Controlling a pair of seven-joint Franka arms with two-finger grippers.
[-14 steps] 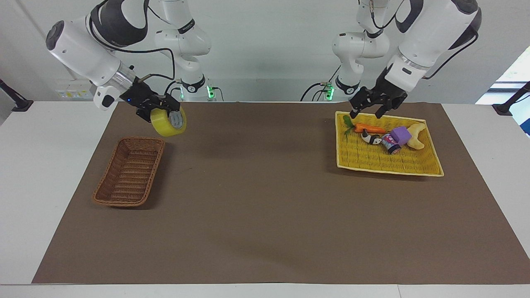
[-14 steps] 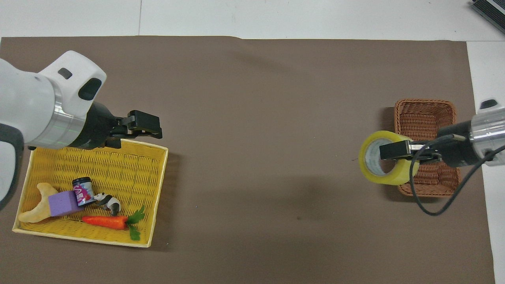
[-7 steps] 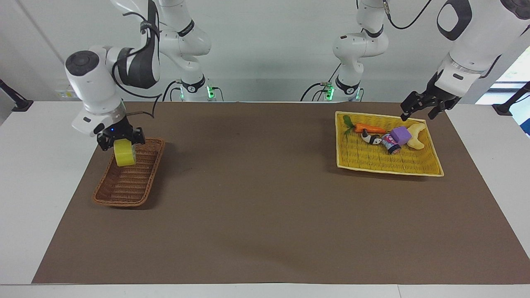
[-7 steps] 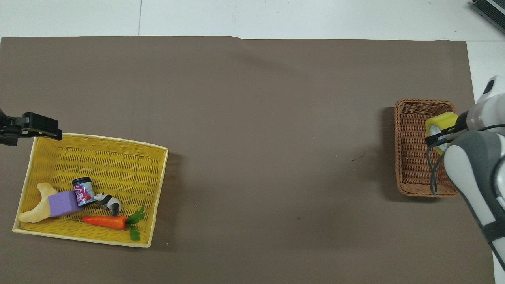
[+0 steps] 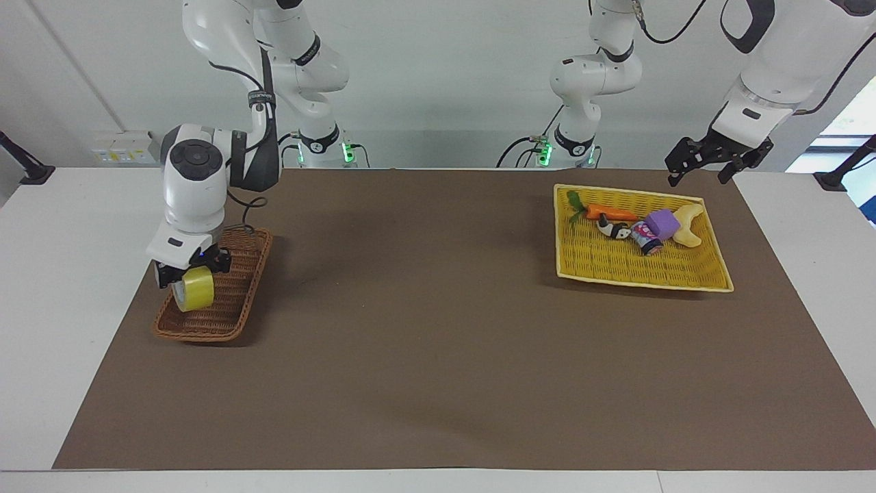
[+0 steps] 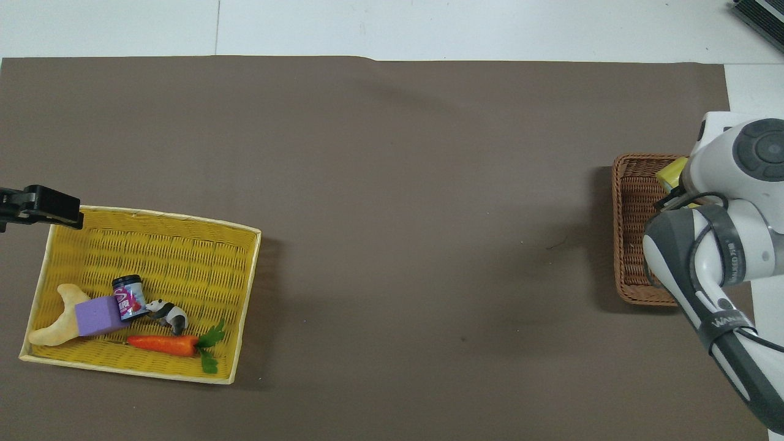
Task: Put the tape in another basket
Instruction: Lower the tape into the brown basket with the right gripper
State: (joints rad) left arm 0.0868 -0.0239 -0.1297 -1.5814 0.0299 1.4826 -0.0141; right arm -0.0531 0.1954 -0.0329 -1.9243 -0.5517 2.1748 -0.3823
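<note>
Since earlier, right gripper [image 5: 183, 282] is carrying gripped tape [image 5: 193, 289] lower into basket [image 5: 233, 301], by its outer edge; left gripper [image 5: 705, 164] is waiting open.

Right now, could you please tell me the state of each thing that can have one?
Tape: held by the right end effector, down in the basket.
Basket: upright, holds nothing else.
Tray: flat, holds a carrot, can, block and more.
Can: lying on its side.
Left end effector: open, empty, waiting over the mat by the tray.
</note>
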